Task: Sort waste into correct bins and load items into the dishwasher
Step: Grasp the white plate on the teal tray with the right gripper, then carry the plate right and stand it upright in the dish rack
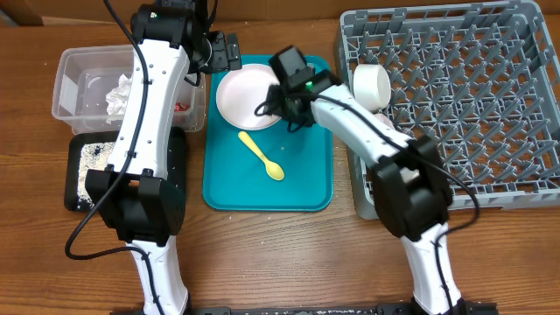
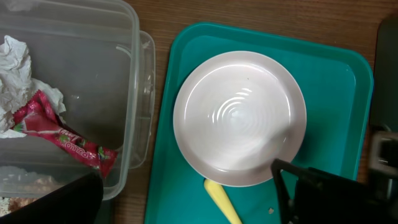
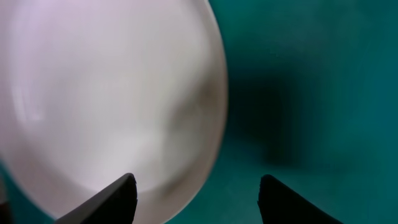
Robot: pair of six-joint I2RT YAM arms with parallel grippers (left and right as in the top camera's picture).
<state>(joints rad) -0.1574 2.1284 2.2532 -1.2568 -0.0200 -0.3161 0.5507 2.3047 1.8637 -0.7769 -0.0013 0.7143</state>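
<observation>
A white plate (image 1: 245, 94) lies at the far end of the teal tray (image 1: 306, 184), with a yellow spoon (image 1: 262, 155) just in front of it. My right gripper (image 1: 278, 94) is down at the plate's right rim. Its jaws are open and straddle the rim (image 3: 199, 193): one finger is over the plate (image 3: 106, 93), the other over the tray. My left gripper (image 1: 223, 52) hangs open above the tray's far left corner, holding nothing (image 2: 186, 205). The clear tub (image 1: 70, 66) holds a crumpled napkin (image 2: 15, 62) and a red wrapper (image 2: 62, 134).
A black tray (image 1: 74, 188) with white rice grains sits in front of the clear tub, partly under my left arm. The grey dish rack (image 1: 472, 96) stands at the right with a white cup (image 1: 372, 85) lying at its left edge.
</observation>
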